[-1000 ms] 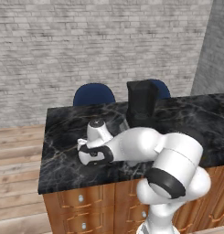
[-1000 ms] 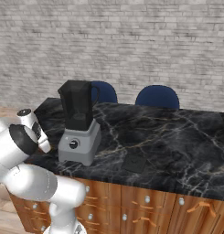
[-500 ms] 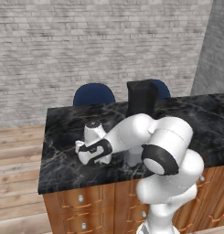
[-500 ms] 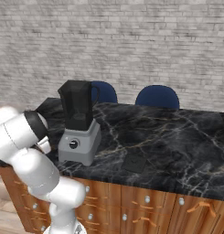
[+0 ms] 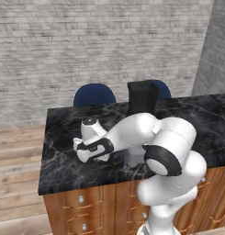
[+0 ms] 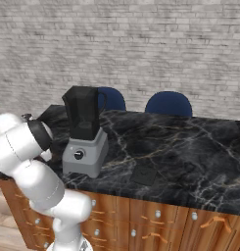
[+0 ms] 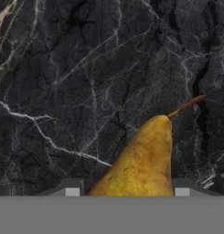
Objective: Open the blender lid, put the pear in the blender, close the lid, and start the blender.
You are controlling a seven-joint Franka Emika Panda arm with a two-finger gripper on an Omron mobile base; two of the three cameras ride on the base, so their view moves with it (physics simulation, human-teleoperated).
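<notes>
Black marble veined with white forms the counter [image 6: 180,147] on which the blender [image 6: 84,132] stands, its grey base and black knob seen in the right base view and its dark jar rising above. A flat dark square, judged to be the blender lid [image 6: 143,173], lies on the counter just to the right of the blender's base in that view, so the jar is taken to be uncovered already, though its open top cannot be confirmed. The pear [image 7: 143,162] is seen in the hand view lying on the marble, its stem pointing away from the hand, and it is placed between the two finger tips of the gripper [image 7: 123,192], which is lowered to the counter on the far side of the blender from the lid. The jaws are spread wider than the fruit; whether the pads touch it cannot be told, and nothing appears to be held yet. Trouble is judged likely if the jaws are closed on the tapered neck, since the smooth, rounded skin could be squeezed out and rolled away, or if the lift is begun before a firm hold is made.
</notes>
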